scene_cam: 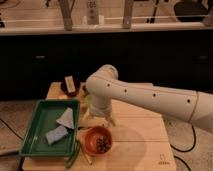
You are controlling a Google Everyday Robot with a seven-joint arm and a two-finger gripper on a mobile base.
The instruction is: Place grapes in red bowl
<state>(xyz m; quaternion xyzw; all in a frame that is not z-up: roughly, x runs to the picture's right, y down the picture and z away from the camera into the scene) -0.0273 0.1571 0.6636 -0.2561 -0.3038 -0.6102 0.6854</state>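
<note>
There, grapes [103,145] inside red bowl [87,138], jaws apart just above it.

Dim warm light bathes the gripper [101,119] above the red bowl [86,139].

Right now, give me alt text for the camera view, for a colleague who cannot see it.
The grapes lie inside the red bowl near the front of the wooden table, and the gripper hangs just above the bowl's far rim. A green tray holding two pale items sits beside the bowl, toward the picture's left.
</note>
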